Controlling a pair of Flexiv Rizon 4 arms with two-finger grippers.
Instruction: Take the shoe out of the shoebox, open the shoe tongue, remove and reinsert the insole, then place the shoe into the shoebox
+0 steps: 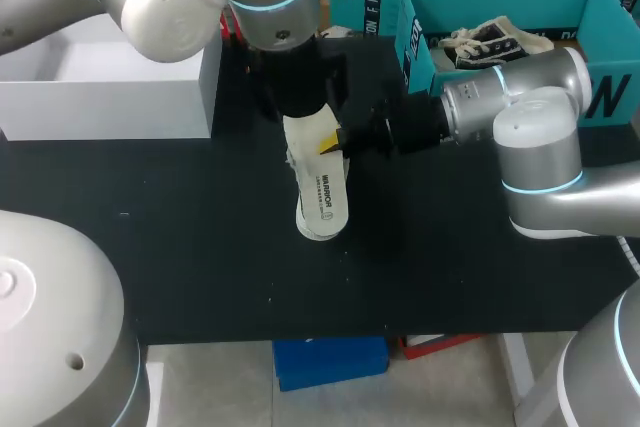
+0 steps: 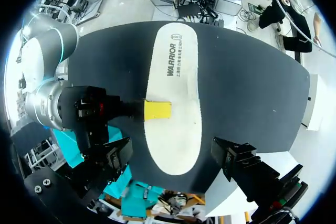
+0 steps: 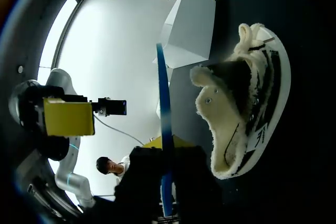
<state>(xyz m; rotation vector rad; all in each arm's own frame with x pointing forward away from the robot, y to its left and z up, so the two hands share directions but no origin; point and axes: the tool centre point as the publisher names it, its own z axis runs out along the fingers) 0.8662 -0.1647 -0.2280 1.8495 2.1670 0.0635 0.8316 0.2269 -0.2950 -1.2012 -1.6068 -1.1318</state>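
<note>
The insole [image 1: 320, 187] is held up above the centre of the black table [image 1: 200, 247], white face up, its long axis running near to far. It does not rest on the table: the right gripper holds it. The left gripper [image 1: 305, 112] points down over the far end of the insole. In the left wrist view its 2 black fingers [image 2: 236, 158] are spread wide. The end of the insole [image 2: 176, 103] lies between them, with no contact visible on either side. The right gripper [image 1: 335, 140] comes in from the right at the insole's right edge. In the left wrist view 1 of its yellow tips [image 2: 157, 110] sits over that edge. In the right wrist view the right gripper [image 3: 115, 129] is closed. Its yellow tips stand on either side of a thin blue line [image 3: 164, 129], apparently the insole seen edge-on. The shoe [image 3: 241, 98] stands on the table beyond this line, near the white box [image 3: 189, 30], sole down and fleece-lined opening spread. In the head view the insole hides most of it. The teal shoebox [image 1: 420, 17] stands at the far right and holds a second shoe [image 1: 490, 42]. The white box [image 1: 110, 87] stands at the far left.
</note>
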